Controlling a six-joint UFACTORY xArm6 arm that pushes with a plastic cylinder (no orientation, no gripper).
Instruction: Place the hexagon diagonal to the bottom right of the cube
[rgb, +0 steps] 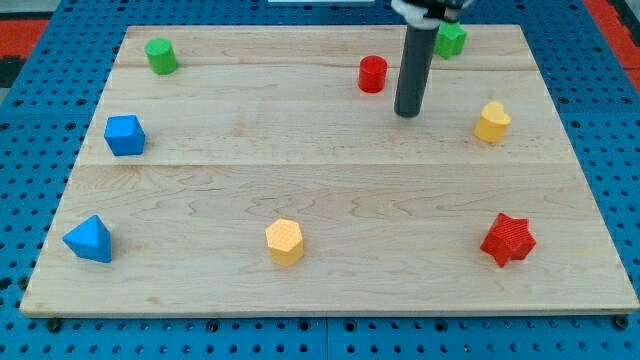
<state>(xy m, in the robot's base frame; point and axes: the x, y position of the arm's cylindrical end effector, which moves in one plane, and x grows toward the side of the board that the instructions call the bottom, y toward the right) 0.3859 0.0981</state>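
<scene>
1. Camera view: my tip (407, 113) rests on the wooden surface (330, 190) near the view's top, just right of the red cylinder (372, 74) and apart from it.
2. The tool is a plain dark rod (nothing on it spreads or pinches), touching no block.
3. The yellow hexagon (284, 241) sits low, left of centre, well apart from my tip.
4. The blue cube (125, 135) lies at the view's left; a blue triangular block (89, 239) sits below it.
5. A green cylinder (160, 56) stands top left; a green block (451, 39) is partly hidden behind the rod.
6. Another yellow block (492, 122) and a red star (508, 239) lie right.
7. No readable writing shows.
</scene>
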